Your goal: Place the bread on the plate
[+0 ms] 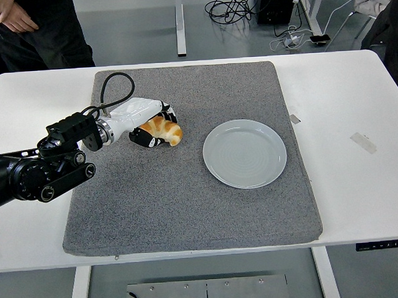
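A golden croissant-shaped bread (pixel 165 130) lies on the grey mat (pixel 187 189), left of a pale grey round plate (pixel 244 153). My left hand (pixel 153 128), white with black fingertips, reaches in from the left and its fingers curl around the bread's left side and top, thumb underneath. The plate holds nothing and sits about a hand's width right of the bread. My right arm is out of view.
A person in dark clothes stands at the top left behind the table (pixel 355 96). Two small tape strips (pixel 362 142) lie on the white table right of the mat. Cables and a black box sit on the floor beyond.
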